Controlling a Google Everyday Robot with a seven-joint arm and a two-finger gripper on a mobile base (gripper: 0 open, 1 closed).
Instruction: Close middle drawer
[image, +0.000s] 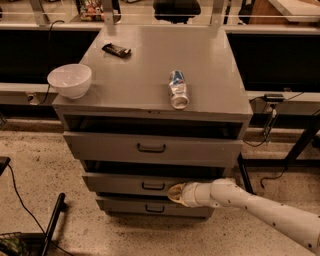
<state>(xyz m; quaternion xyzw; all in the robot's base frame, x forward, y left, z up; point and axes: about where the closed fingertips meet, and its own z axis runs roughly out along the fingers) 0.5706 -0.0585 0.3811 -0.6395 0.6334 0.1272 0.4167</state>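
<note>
The grey metal cabinet (150, 85) stands in the middle of the camera view with three drawers. The middle drawer (125, 184) has a low front panel and a small dark bar handle (152, 186); it sticks out a little, with a dark gap above it. My gripper (173, 193) comes in from the lower right on a white arm (260, 210). Its tip is at the middle drawer's front panel, just right of the handle.
On the cabinet top are a white bowl (70, 80) at the left edge, a dark snack bar (116, 49) at the back and a metal drink can (178, 89) lying down. The top drawer (150, 147) is slightly open. A black cable and stand (52, 225) lie on the floor at left.
</note>
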